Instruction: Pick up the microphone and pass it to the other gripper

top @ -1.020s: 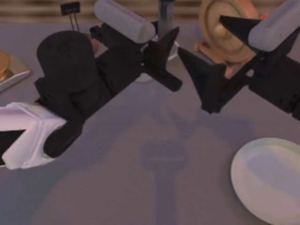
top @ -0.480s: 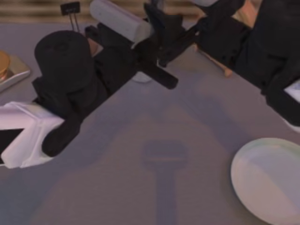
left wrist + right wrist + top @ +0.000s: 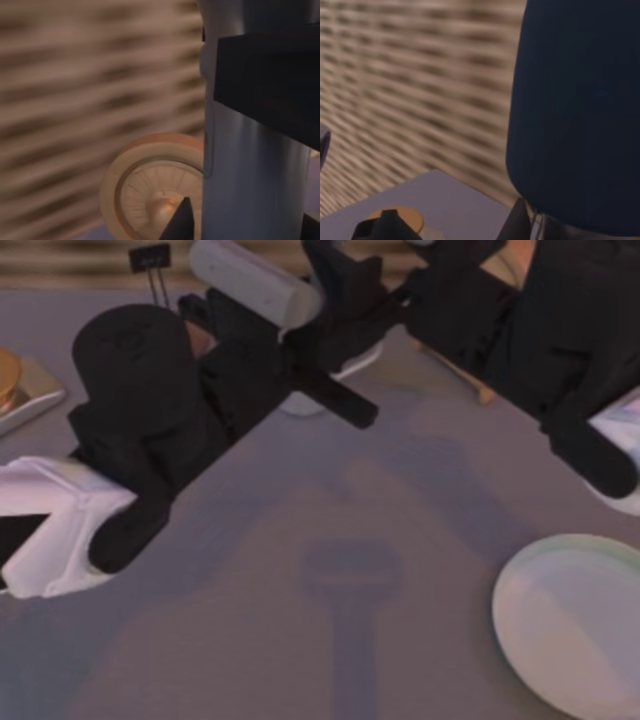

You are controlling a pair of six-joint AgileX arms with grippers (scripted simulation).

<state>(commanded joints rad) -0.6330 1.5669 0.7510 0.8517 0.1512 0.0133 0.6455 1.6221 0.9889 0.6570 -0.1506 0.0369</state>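
The microphone stands upright in the air near the back middle of the table. Its silver-grey handle (image 3: 250, 190) fills the left wrist view and its navy foam head (image 3: 575, 100) fills the right wrist view. From above it is almost hidden by both grippers. My left gripper (image 3: 330, 350) is shut on the lower handle, with a fingertip (image 3: 182, 220) on either side. My right gripper (image 3: 375, 305) has come in from the right and is shut on the handle just under the head. One of its fingers (image 3: 270, 85) crosses the handle, and its fingertip (image 3: 520, 220) lies against it.
A white plate (image 3: 570, 625) lies at the front right. A small white dish (image 3: 360, 362) sits under the grippers. A round wooden piece (image 3: 150, 190) stands behind the microphone. A black clip (image 3: 150, 258) is at the back left. A gold object on a silver tray (image 3: 20, 390) is at the left edge.
My right arm swung in from the right with wide-open jaws and reached the microphone. In the last half second it edged left and its jaws drew together. The left arm hardly moved.
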